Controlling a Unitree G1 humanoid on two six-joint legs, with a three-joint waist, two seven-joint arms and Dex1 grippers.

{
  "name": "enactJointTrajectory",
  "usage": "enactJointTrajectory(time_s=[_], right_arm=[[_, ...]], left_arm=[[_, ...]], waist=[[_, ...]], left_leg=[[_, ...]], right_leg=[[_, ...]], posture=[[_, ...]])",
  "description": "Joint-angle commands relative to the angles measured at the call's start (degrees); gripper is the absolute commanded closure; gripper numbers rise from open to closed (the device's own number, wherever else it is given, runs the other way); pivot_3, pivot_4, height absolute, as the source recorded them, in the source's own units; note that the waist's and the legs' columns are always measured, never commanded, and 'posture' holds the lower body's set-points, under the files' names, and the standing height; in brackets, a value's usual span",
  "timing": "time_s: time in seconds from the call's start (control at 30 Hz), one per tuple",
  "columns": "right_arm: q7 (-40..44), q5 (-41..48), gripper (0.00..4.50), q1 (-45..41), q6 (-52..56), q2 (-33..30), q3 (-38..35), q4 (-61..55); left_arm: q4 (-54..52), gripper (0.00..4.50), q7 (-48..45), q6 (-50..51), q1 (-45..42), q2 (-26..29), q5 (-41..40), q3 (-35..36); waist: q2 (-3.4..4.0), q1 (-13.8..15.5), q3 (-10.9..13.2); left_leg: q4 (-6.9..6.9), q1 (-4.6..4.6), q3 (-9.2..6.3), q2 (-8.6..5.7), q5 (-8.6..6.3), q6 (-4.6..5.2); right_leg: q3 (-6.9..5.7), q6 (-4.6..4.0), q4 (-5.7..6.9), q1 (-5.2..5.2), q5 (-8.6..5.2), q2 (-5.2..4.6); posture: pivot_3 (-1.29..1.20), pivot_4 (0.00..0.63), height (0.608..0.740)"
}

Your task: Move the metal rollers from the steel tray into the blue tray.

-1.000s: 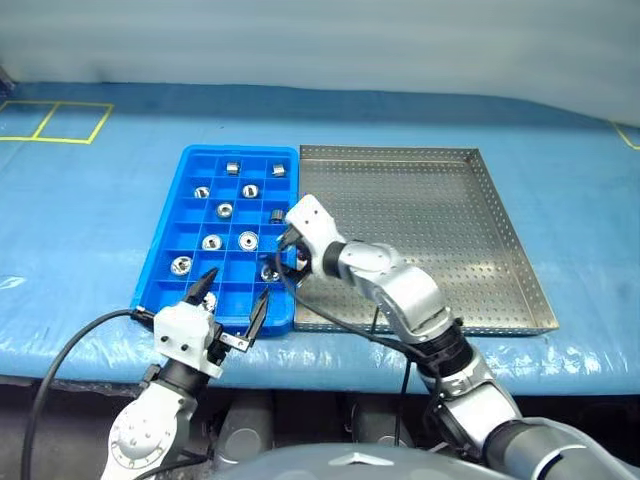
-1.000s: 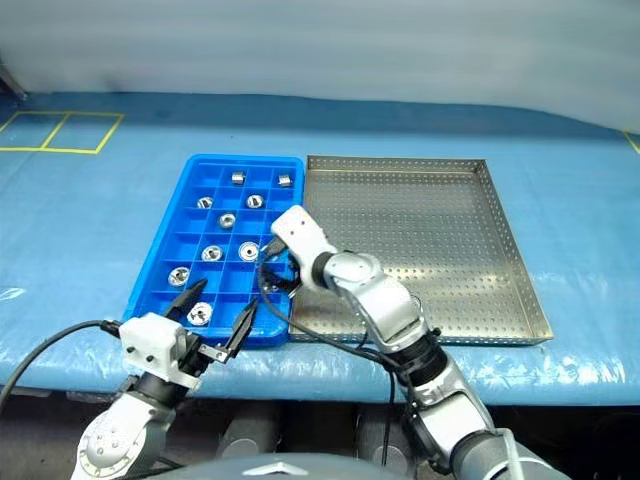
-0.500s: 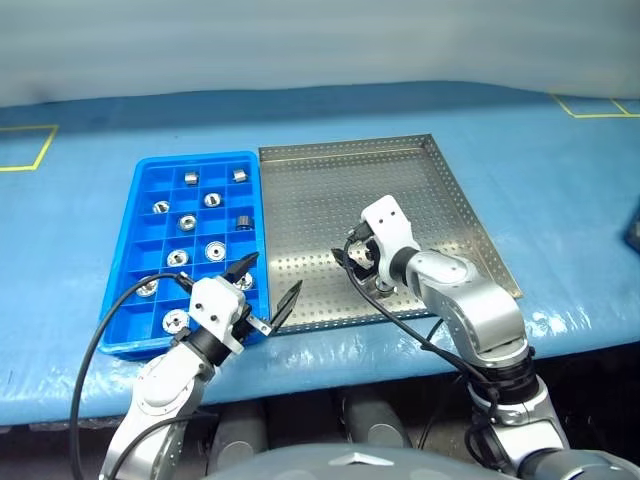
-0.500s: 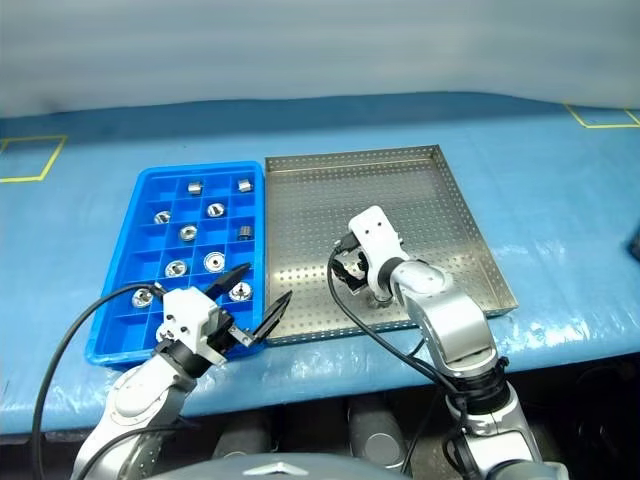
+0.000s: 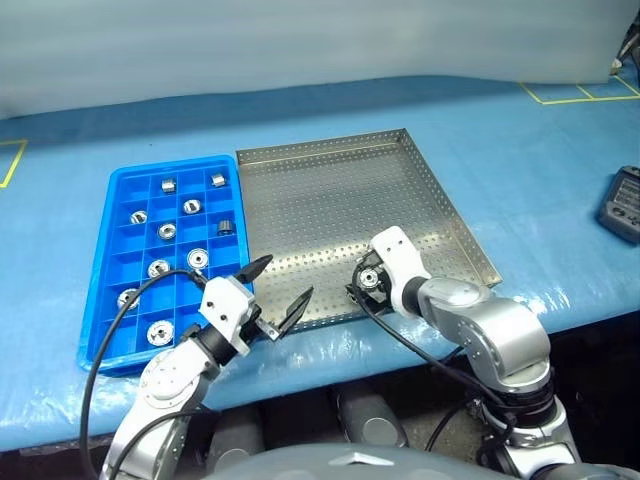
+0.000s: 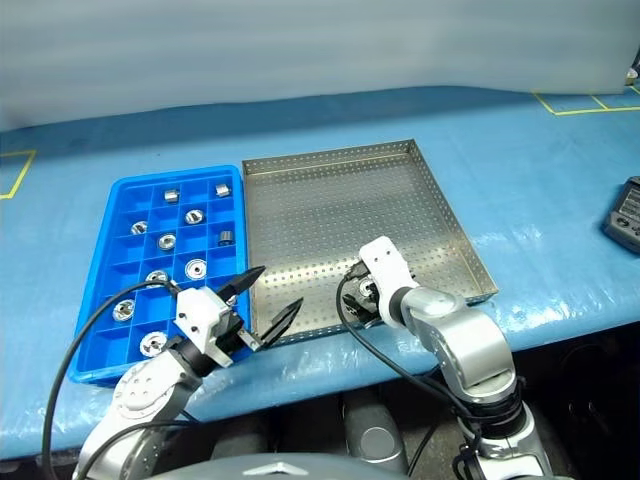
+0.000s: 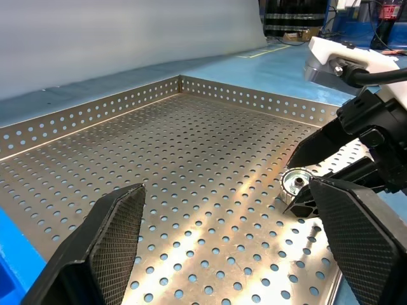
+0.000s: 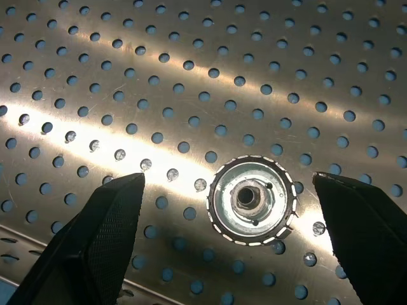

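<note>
The steel tray [image 5: 330,190] holds one metal roller [image 8: 252,199] near its front rim, also seen as the roller [image 7: 296,181]. My right gripper [image 8: 227,179] points down at the roller, open, with one finger on each side and not touching it. This right gripper [image 5: 362,287] hangs over the tray's front part. My left gripper [image 5: 288,277] is open and holds nothing. It sits level at the steel tray's front left corner, aimed across the floor toward the roller. The blue tray [image 5: 103,262] lies left of the steel tray, with several rollers [image 5: 167,231] in its compartments.
Both trays sit on a table under a blue cover [image 5: 520,160], close to its front edge. A black handheld device [image 5: 622,203] lies at the far right. Yellow tape lines [image 5: 575,95] mark the cover at the back right. A black cable [image 5: 110,330] loops along my left arm.
The camera has swung to the right. My right gripper moved from the blue tray's near right compartments across to the steel tray's front and tipped down over the roller. Both grippers stayed open.
</note>
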Motion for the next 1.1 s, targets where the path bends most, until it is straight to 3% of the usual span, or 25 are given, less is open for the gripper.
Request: enactJointTrajectory(time_s=[0.03, 0.17, 0.33, 0.57, 0.73, 1.1], right_arm=[[-0.91, 0.35, 0.02, -0.12, -0.30, 0.19, 0.83, 1.34], [-1.40, 0.60, 0.88, -1.06, -0.51, 0.40, 1.33, 3.04], [-1.31, 0.84, 2.55, -2.70, -1.59, -0.01, 2.30, 4.27], [0.35, 1.52, 2.62, -8.42, -9.17, 1.39, 4.05, 6.65], [1.76, 1.76, 2.62, -12.06, -13.99, 2.61, 6.33, 10.27], [11.24, 1.34, 2.62, -19.14, -33.28, 9.11, 16.89, 21.09]], left_arm=[[-0.77, 0.00, 0.55, -0.54, 0.70, 0.04, 0.40, -0.44], [-1.23, 0.00, 1.30, -0.89, 1.87, -0.22, 0.90, -0.43], [-2.00, 0.00, 2.53, -1.28, 3.28, -0.49, 1.54, -0.15], [-3.52, 0.00, 7.05, -4.05, 6.50, -2.33, 4.10, 1.25], [-4.73, 0.00, 10.13, -5.69, 9.06, -3.66, 6.22, 2.10], [-10.81, 0.00, 17.86, -13.54, 26.27, -8.49, 10.81, 5.89]], waist=[[0.00, 0.06, 0.00], [-0.01, 0.53, -0.01], [-0.02, 1.01, -0.01], [-0.01, 2.49, 0.00], [-0.02, 5.56, 0.00], [-0.02, 11.48, 0.05]], left_leg=[[0.00, 0.00, 0.00, 0.00, 0.00, 0.00], [-0.01, -0.01, 0.00, -0.01, 0.00, 0.00], [-0.01, 0.01, -0.01, 0.00, 0.00, 0.00], [-0.03, 0.00, 0.00, 0.00, 0.00, 0.00], [-0.06, 0.00, -0.07, 0.01, 0.00, 0.01], [-0.10, -0.03, -0.05, 0.02, -0.01, 0.02]], right_leg=[[0.00, 0.00, -0.01, 0.00, 0.00, 0.00], [0.00, 0.00, -0.02, 0.00, 0.00, 0.00], [0.00, 0.00, -0.01, 0.01, 0.00, 0.01], [0.01, 0.01, -0.01, -0.02, 0.01, 0.01], [-0.05, -0.01, -0.02, -0.02, 0.00, 0.03], [-0.13, -0.15, -0.07, -0.06, -0.09, -0.02]], posture=[[-0.11, 0.150, 0.740], [-0.08, 0.150, 0.740], [-0.03, 0.150, 0.740], [0.05, 0.150, 0.740], [0.14, 0.150, 0.740], [0.36, 0.150, 0.740]])
